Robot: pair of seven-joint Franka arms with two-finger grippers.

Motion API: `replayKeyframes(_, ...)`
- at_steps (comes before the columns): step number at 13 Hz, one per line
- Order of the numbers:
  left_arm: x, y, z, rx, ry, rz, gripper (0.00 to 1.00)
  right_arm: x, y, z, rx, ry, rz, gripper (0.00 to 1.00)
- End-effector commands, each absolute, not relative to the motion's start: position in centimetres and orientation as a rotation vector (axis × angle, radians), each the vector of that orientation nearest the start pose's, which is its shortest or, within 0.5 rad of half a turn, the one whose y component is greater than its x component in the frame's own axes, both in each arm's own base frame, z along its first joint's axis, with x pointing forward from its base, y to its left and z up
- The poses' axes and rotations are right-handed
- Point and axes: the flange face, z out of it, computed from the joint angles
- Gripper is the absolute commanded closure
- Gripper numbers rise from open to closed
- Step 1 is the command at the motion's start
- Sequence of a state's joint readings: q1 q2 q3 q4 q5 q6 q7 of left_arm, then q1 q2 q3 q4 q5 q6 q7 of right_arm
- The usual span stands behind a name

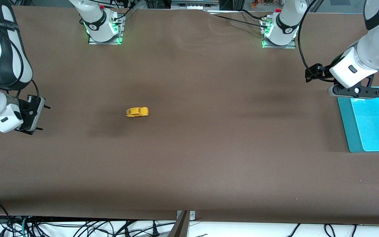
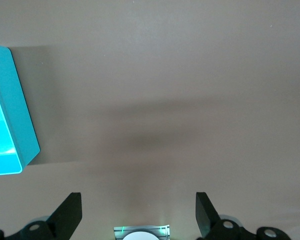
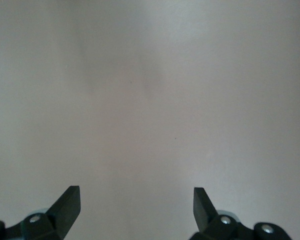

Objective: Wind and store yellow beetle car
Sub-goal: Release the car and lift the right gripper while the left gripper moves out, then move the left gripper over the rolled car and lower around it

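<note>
The yellow beetle car [image 1: 137, 112] stands alone on the brown table, in the half toward the right arm's end. My right gripper [image 1: 44, 118] is open and empty, high over the table at the right arm's end, well apart from the car. It shows only bare table in the right wrist view [image 3: 136, 200]. My left gripper [image 1: 354, 92] is open and empty, high over bare table beside the teal bin [image 1: 344, 121], toward the robots' bases. In the left wrist view [image 2: 138, 205] it has bare table between its fingers. The car shows in neither wrist view.
The teal bin holds nothing and stands at the left arm's end of the table; its wall also shows in the left wrist view [image 2: 20, 115]. The two arm bases [image 1: 104, 26] [image 1: 280, 31] stand along the table's edge farthest from the front camera.
</note>
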State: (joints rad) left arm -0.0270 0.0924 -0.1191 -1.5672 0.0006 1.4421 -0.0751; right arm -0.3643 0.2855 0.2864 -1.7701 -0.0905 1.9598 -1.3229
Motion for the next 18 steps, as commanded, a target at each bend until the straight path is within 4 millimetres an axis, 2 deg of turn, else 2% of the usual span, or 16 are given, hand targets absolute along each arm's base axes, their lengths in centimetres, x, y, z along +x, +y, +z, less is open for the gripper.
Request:
replayKeyframes(1, 55.9, -7.7, 55.9, -3.124, 0.172, 0.380, 0.00, 59.7, -2.0, 46.5, -2.685, -1.645, 0.126, 0.00)
replayKeyframes(3, 56.2, -6.8, 55.5, -3.128, 0.348, 0.373, 0.00, 57.6, 0.9, 51.1, -2.833, -1.449, 0.112, 0.00)
replayKeyframes(5, 56.6, -4.7, 54.2, -3.127, 0.499, 0.404, 0.00, 56.1, 2.9, 54.1, -2.896, -1.203, 0.018, 0.00)
replayKeyframes(7, 56.7, -3.1, 53.2, -3.123, 0.619, 0.388, 0.00, 54.5, 5.3, 56.1, -2.946, -1.034, 0.013, 0.00)
replayKeyframes(9, 56.8, -2.4, 51.8, -3.107, 0.759, 0.381, 0.00, 52.9, 7.3, 58.1, -3.036, -0.769, 0.010, 0.00)
replayKeyframes(11, 56.6, -2.7, 50.2, -3.075, 0.922, 0.378, 0.00, 52.0, 7.7, 59.0, -3.067, -0.540, 0.021, 0.00)
replayKeyframes(13, 56.6, -4.3, 49.4, -3.028, 1.088, 0.369, 0.00, 51.8, 7.3, 59.7, -3.051, -0.415, 0.029, 0.00)
replayKeyframes(15, 56.7, -7.7, 49.0, -2.975, 1.244, 0.339, 0.00, 51.8, 6.4, 60.5, -3.048, -0.387, 0.029, 0.00)
replayKeyframes(18, 57.0, -15.8, 45.4, -2.891, 1.481, 0.337, 0.00, 51.5, 5.9, 60.8, -3.052, -0.357, 0.069, 0.00)
